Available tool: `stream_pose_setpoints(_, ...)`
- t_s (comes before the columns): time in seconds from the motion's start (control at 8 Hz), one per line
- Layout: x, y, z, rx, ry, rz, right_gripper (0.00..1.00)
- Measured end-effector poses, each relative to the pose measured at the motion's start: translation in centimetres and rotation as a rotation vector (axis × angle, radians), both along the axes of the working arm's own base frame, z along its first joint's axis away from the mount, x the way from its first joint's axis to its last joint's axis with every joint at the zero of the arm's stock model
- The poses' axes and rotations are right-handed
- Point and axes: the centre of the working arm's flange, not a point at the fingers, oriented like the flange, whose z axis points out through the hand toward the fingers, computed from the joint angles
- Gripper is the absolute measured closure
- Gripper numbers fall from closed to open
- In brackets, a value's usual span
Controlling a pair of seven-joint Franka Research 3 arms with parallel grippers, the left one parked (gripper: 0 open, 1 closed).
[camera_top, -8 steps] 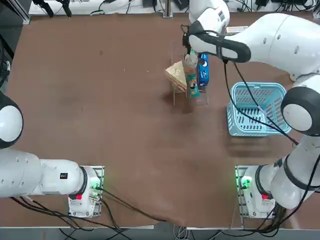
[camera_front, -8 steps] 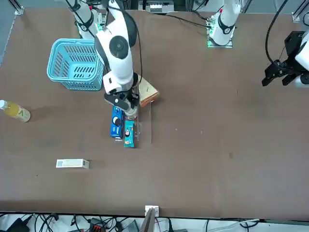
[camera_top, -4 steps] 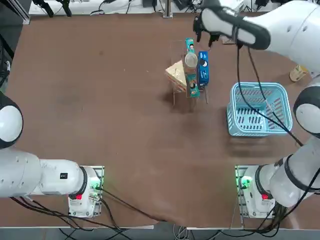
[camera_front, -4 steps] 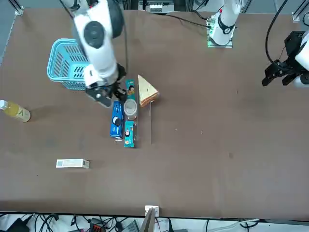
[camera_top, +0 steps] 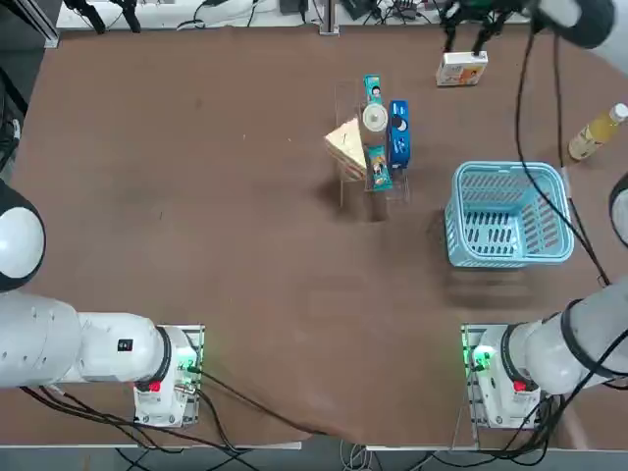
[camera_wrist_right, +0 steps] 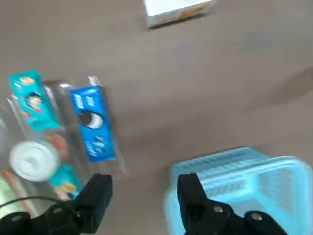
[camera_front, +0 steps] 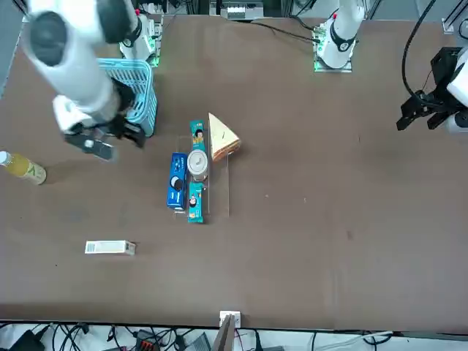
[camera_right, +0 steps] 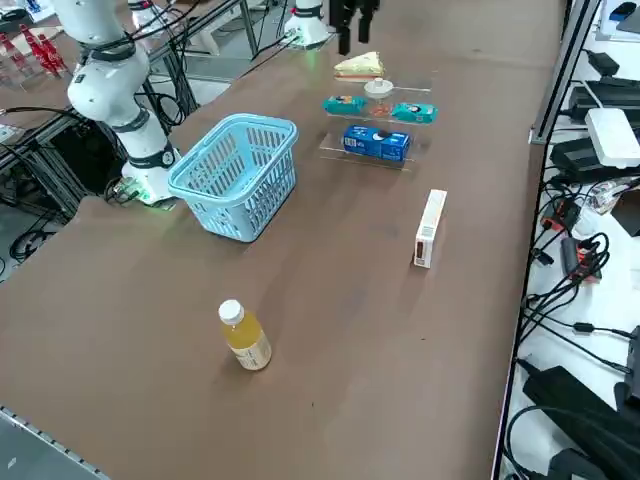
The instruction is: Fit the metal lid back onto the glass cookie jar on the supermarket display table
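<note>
Overhead, the right arm reached high and far across the brown surface point(camera_top: 196, 196), its forearm leaving the picture at about one o'clock, and the right claw point(camera_top: 469, 18) hung in the air at the far edge, just above the small white carton point(camera_top: 461, 69). Seen from across the surface, the claw point(camera_front: 102, 139) sat at roughly nine o'clock from the display rack, beside the blue basket point(camera_front: 139, 95) and well apart from the jar. In the wrist view its two dark fingers point(camera_wrist_right: 98, 198) stood wide apart with nothing between them; bare surface, the basket, the laden rack and the white carton lay behind the claw point(camera_wrist_right: 144, 193).

The glass cookie jar point(camera_top: 374, 119) stood on the clear acrylic rack point(camera_top: 371, 147) in the middle of the surface, with the metal lid point(camera_front: 197, 161) resting on its mouth, showing as a pale round disc point(camera_wrist_right: 33, 160) in the wrist view. A teal snack pack point(camera_top: 372, 89) lay at twelve o'clock from the jar, a blue cookie pack point(camera_top: 398, 132) at three o'clock, and a wrapped sandwich point(camera_top: 345, 147) at about eight o'clock. A bottle of yellow drink point(camera_right: 245, 338) lay alone near the surface's right edge.
</note>
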Motion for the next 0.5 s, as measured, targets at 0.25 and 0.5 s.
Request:
stream_pose_setpoints(0.25,-2.1,-7.6,4.6,0.016,0.034,0.112,0.02)
stream_pose_setpoints(0.5,-4.9,-11.7,8.8,0.03,0.012,0.193,0.0)
